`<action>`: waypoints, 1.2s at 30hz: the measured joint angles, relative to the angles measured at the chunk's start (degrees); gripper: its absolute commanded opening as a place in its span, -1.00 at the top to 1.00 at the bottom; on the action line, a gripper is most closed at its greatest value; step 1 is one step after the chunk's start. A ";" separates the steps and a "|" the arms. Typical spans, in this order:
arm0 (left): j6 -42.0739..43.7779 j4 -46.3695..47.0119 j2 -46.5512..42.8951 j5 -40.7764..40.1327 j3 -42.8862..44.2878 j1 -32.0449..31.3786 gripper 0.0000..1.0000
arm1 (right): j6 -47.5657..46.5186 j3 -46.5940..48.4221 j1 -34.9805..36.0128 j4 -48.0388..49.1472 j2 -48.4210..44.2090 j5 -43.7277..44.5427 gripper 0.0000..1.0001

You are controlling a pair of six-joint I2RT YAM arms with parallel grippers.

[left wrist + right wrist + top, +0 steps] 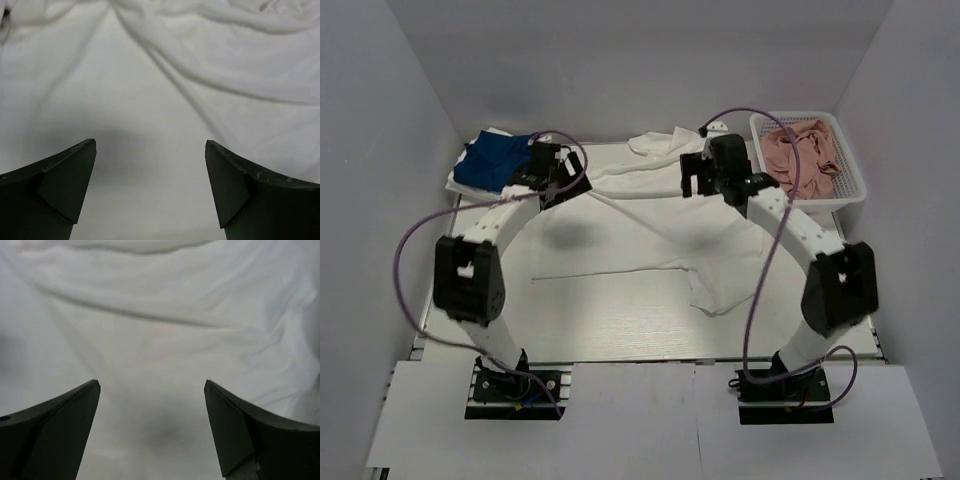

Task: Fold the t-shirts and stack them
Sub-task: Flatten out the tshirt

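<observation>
Left claw (556, 176): jaws stand wide apart, nothing between them. On my left wrist feed (150, 145) both dark fingertips frame only pale cloth, and they do not touch it. The claw sits over the far left part of the table (600, 325), at the left end of the large white t-shirt (650, 215).

Far left corner: a royal-blue t-shirt (493, 163) lies in a compact bundle just beside the left claw. A white cloth (461, 183) shows under its edges; I cannot tell from here whether it is another shirt.

Centre: the large white t-shirt is spread unevenly across the table. It is bunched at the far edge, and one flap hangs toward the near right. Long diagonal creases cross it on the left wrist feed (225, 65), and softer folds show on the right wrist feed (165, 300). I can make out no print or lettering on it.

Right claw (694, 177): jaws likewise wide, gripping nothing (150, 385). It hangs over the far right part of the same shirt; it is not touching the cloth.

Far right: a white mesh basket (851, 192) stands apart from the shirt and holds crumpled pink cloth (800, 155).
</observation>
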 measured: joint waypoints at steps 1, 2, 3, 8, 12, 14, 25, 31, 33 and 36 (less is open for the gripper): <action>-0.90 0.09 -6.21 -0.17 -5.31 -0.22 -0.99 | 0.20 -3.72 1.97 1.16 -4.17 -0.59 -0.81; -1.99 0.98 -11.54 -0.17 -10.54 -0.33 -0.99 | 0.57 -7.87 3.91 2.43 -8.31 -1.64 -0.81; -3.19 1.90 -17.51 -0.44 -16.24 -0.35 -0.99 | 1.18 -11.78 5.99 3.21 -11.41 -3.02 -0.81; -9.75 3.23 -38.97 -2.29 -39.23 -0.31 -0.99 | 5.53 -27.26 16.09 3.37 -16.39 -8.07 -0.81; -13.44 2.19 -47.36 -3.04 -51.78 -0.02 -0.99 | 9.27 -31.74 22.16 -1.01 -13.38 -3.74 -0.81; -14.45 1.16 -50.14 -3.32 -54.84 0.07 -0.99 | 11.37 -32.13 24.26 -2.64 -11.69 0.31 -0.81; -15.69 1.42 -51.36 -4.20 -56.19 0.24 -0.99 | 22.05 -30.56 31.28 -8.92 -6.16 19.34 1.00; -15.65 1.46 -49.64 -4.20 -56.19 0.24 -0.99 | 24.94 -30.69 32.44 -15.52 -6.34 24.04 1.00; -15.65 1.57 -49.27 -4.22 -56.19 0.24 -0.99 | 24.52 -31.65 32.92 -18.16 -9.73 22.51 1.00; -15.65 1.40 -49.13 -4.44 -56.17 0.24 -0.99 | 22.14 -35.45 33.83 -19.61 -19.93 14.82 1.00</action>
